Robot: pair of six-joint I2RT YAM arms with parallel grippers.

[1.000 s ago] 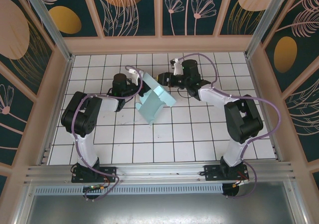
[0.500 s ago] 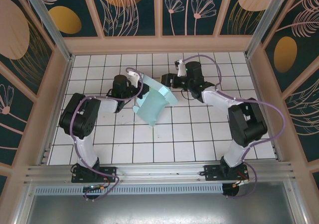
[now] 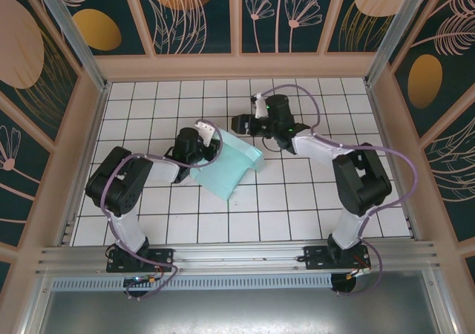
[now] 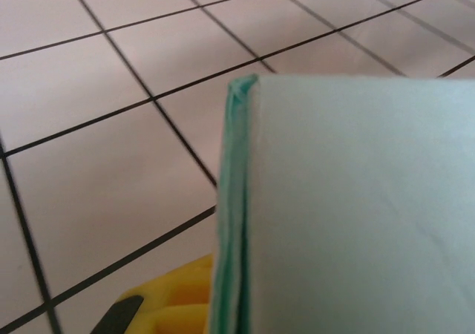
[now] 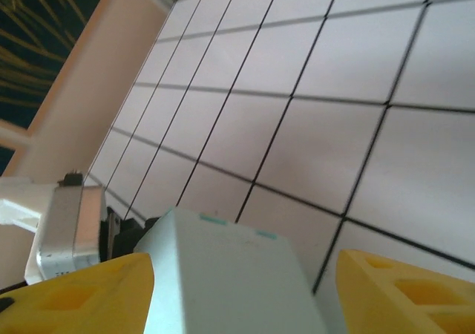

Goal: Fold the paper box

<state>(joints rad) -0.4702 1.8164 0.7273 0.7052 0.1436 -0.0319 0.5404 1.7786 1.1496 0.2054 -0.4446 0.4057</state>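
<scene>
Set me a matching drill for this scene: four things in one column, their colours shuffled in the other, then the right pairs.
Things:
1. box
2. table
3. right gripper fingers
4. arm cable

Colours:
a. yellow
b. purple
c. white tiles with dark lines
d. pale turquoise

Pairs: 1-d, 2-c, 3-a, 4-b

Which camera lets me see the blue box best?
The top camera: the whole box shows, outline and folds. The left wrist view gives a blurry close-up of one panel and its edge; the right wrist view shows one end up close.
</scene>
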